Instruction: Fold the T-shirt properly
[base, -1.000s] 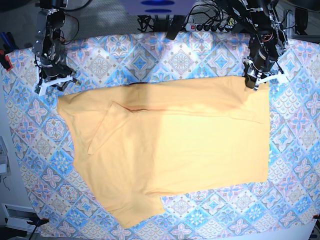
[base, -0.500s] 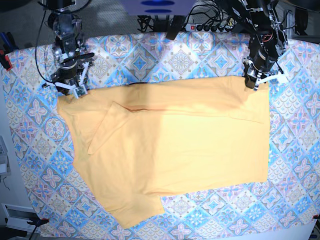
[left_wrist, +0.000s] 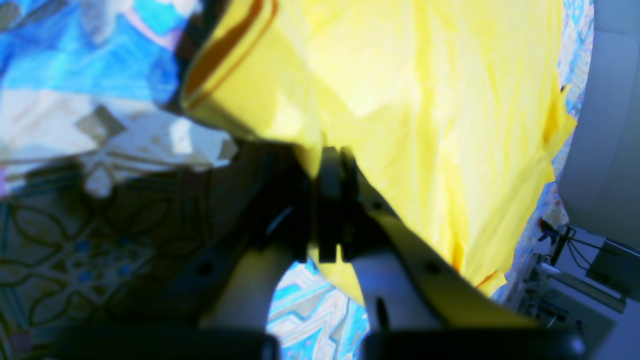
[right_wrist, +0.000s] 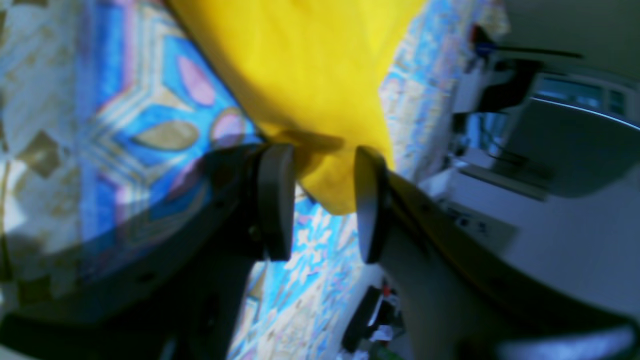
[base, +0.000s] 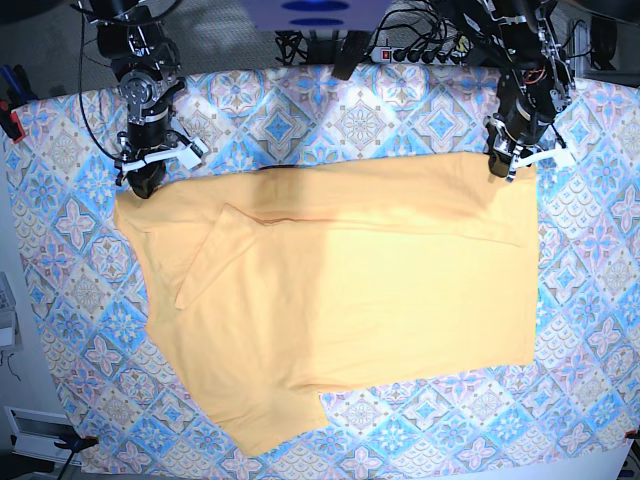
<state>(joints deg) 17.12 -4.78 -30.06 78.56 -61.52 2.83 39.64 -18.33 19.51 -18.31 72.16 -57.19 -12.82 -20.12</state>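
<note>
The yellow-orange T-shirt (base: 340, 300) lies spread on the patterned tablecloth (base: 330, 120), with one sleeve folded in at the left. My left gripper (base: 503, 168) is at the shirt's top right corner. In the left wrist view it (left_wrist: 332, 155) is shut, pinching the shirt's edge (left_wrist: 425, 100). My right gripper (base: 140, 185) is at the shirt's top left corner. In the right wrist view it (right_wrist: 320, 165) is open, and the shirt's corner (right_wrist: 300, 65) reaches in between the two pads (right_wrist: 275, 200).
A power strip and cables (base: 420, 50) lie along the back edge of the table. A red clamp (base: 12, 122) sits at the left edge. The tablecloth ends near the front edge (base: 600, 465).
My right arm has turned its gripper at the shirt's top left corner. My left gripper has stayed on the top right corner.
</note>
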